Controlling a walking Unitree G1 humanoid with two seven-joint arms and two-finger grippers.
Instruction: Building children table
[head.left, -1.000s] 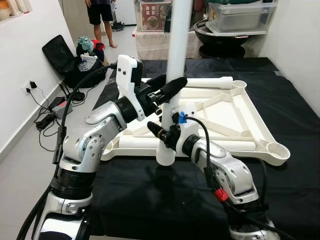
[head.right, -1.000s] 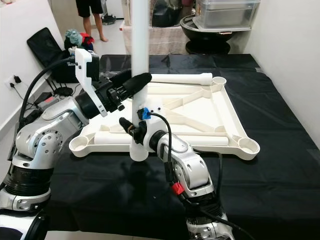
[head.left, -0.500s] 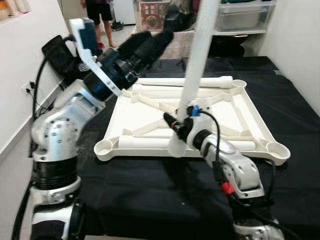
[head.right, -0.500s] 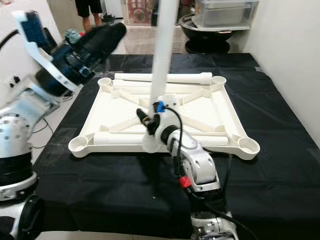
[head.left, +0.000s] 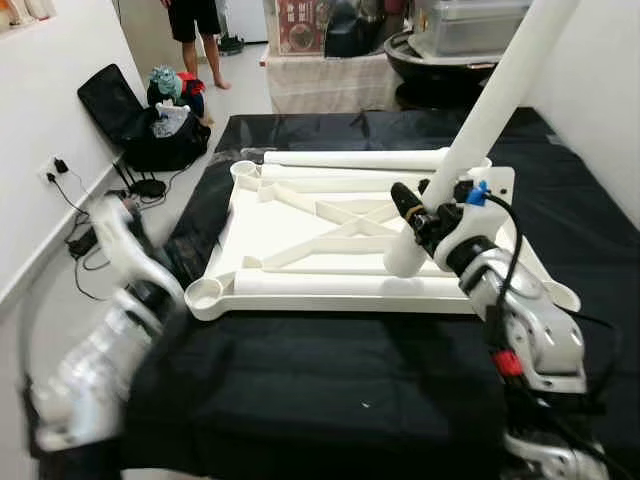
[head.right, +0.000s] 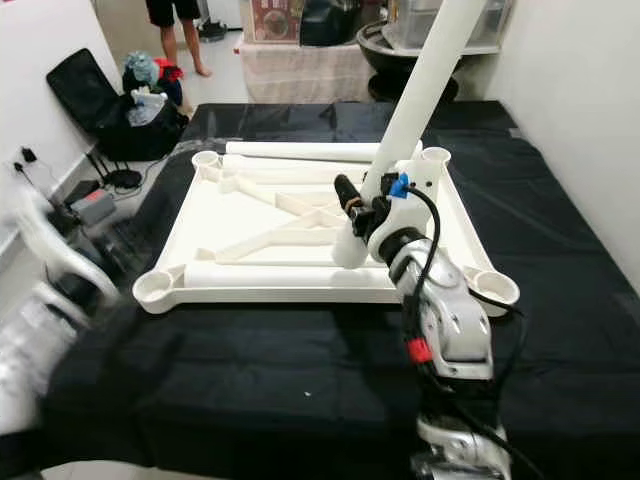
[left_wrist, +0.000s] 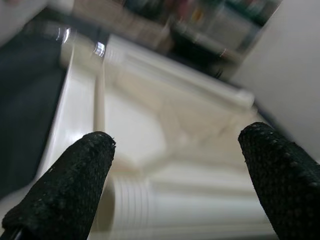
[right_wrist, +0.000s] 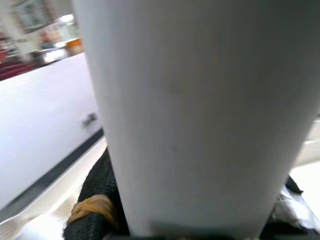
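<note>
The left gripper (left_wrist: 175, 185) has let go and dropped away, fingers wide; the right gripper (head.left: 428, 215) alone clamps the long white plastic leg tube (head.left: 480, 125), now tilted over the upturned white plastic tabletop (head.left: 300, 240), unseated.

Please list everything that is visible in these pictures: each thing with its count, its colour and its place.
Table top: one, white, lying upside down on the cloth, a round socket at each corner.
Table legs: three, white, lying flat on the table top, two along the far edge, one along the near edge.
Held leg: one, white, tilted, above the table top's right part.
Cloth: one, black, under the table top.
Bag: one, black, open on the floor at far left.
Storage box: one, clear, at the back.
Person: one, legs in view, far back.
Left gripper: open, blurred, low at left.
Right gripper: shut on the held leg.
</note>
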